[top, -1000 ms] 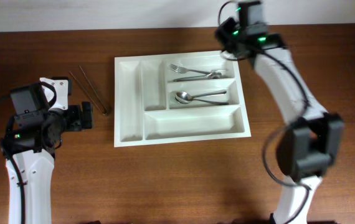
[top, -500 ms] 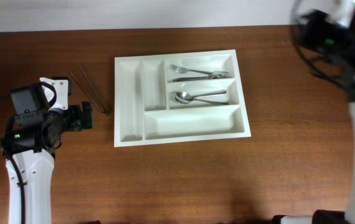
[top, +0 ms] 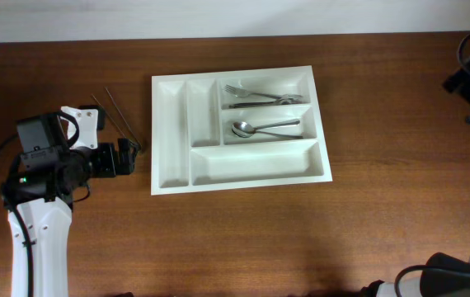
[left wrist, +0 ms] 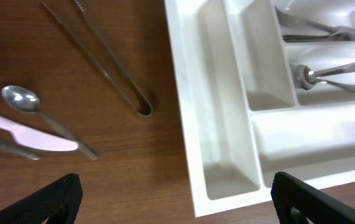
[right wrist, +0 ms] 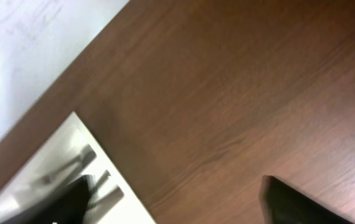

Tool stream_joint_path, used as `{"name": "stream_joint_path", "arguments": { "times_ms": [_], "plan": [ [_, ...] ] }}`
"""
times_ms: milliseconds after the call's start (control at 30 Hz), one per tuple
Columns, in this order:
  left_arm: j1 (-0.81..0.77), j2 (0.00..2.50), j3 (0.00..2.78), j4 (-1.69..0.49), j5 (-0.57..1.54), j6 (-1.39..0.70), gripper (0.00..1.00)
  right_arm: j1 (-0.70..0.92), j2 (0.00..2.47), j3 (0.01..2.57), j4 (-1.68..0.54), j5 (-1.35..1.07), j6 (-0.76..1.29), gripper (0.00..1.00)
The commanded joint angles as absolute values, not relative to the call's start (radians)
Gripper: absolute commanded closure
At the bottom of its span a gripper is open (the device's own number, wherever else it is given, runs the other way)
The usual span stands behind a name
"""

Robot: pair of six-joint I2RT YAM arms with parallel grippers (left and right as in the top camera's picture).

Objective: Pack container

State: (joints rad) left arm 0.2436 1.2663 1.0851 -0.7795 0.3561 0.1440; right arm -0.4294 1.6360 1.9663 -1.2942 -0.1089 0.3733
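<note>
At the worktop's right edge, your right tool has withdrawn from the container, apart and empty; the left tool, also apart, waits near the tongs.

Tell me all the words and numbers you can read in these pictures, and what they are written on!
None: no words, numbers or signs can be read anywhere.
The white tray, the fork and spoon in it, the tongs, the little spoon and the pink knife all look plain.
The right wrist picture is blurred, and no writing can be made out in it.
</note>
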Motion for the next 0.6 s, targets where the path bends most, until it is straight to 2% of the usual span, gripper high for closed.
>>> {"name": "stream_joint_path", "arguments": {
  "times_ms": [0, 133, 333, 567],
  "plan": [
    [0.245, 1.297, 1.1, -0.763, 0.363, 0.04, 0.01, -0.432, 1.646, 1.964, -1.295, -0.104, 0.376, 0.01],
    [0.245, 1.338, 1.101, -0.791, 0.155, -0.232, 0.0, -0.432, 1.648, 1.964, -1.295, -0.104, 0.375, 0.02],
    [0.245, 1.481, 1.168, -0.8, 0.148, -0.266, 0.05, -0.432, 1.648, 1.964, -1.295, -0.104, 0.375, 0.01],
    [0.218, 1.773, 1.398, -0.817, 0.105, -0.255, 0.1, -0.432, 1.648, 1.964, -1.295, -0.104, 0.375, 0.02]
  ]
}}
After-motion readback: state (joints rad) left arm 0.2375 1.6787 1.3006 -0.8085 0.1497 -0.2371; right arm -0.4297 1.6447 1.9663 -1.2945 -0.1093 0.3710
